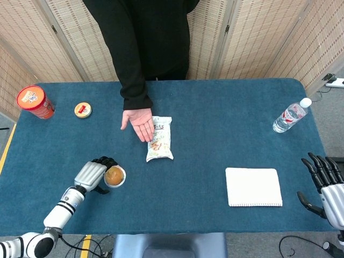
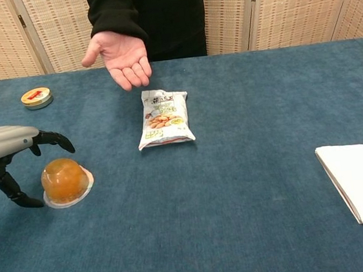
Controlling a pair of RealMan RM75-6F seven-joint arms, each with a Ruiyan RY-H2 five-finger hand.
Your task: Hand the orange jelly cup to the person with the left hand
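Orange jelly cup [image 2: 64, 181] between open robot hand [image 2: 15, 157] fingers.

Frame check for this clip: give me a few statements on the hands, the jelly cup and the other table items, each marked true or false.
1. The left hand has lifted the orange jelly cup off the table. False: the cup sits on the cloth, fingers open around it.
2. The person's hand is held out palm up. True.
3. The snack packet lies beside the notebook. False: they are well apart.
4. The right hand holds nothing. True.
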